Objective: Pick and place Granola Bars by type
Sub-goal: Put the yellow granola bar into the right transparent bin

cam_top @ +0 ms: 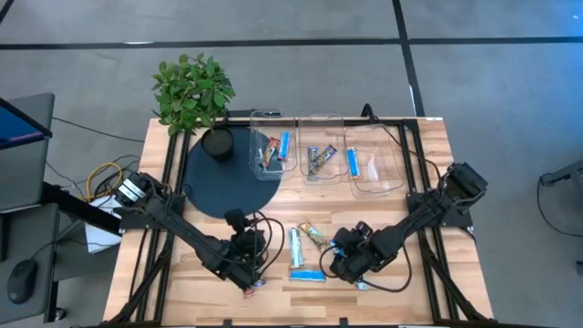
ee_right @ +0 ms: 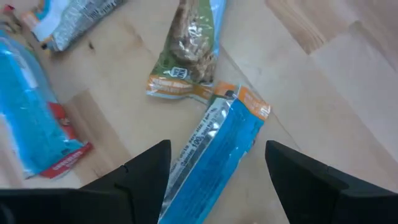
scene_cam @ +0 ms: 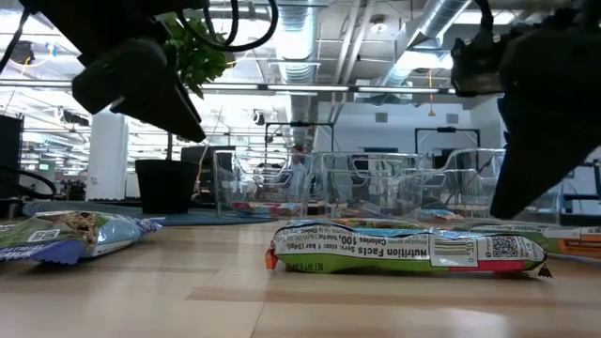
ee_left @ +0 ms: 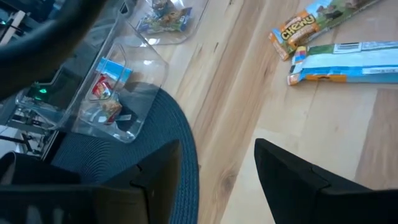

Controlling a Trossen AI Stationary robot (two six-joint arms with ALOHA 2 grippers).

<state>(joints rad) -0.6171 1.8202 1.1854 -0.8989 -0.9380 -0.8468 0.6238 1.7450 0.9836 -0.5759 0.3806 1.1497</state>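
Several Granola Bars lie flat on the wooden table between my grippers: a silvery-white one point(cam_top: 295, 246), a brown-orange one point(cam_top: 314, 235) and a bright blue one point(cam_top: 307, 274). More bars sit in the clear tubs point(cam_top: 271, 150) at the back. My right gripper point(ee_right: 214, 177) is open and tips down over another blue bar point(ee_right: 214, 152) with an orange end. Its fingers stand on either side of that bar, and no touch shows. My left gripper point(ee_left: 217, 180) is open over bare wood near the dark round mat's edge, left of the bars, with nothing between its fingers.
Three clear tubs point(cam_top: 319, 155) stand in a row at the far side, each holding bars. A dark round mat point(cam_top: 228, 178) with a potted plant point(cam_top: 193, 91) lies at the far left. One wrapped bar point(scene_cam: 404, 249) lies close to the near edge.
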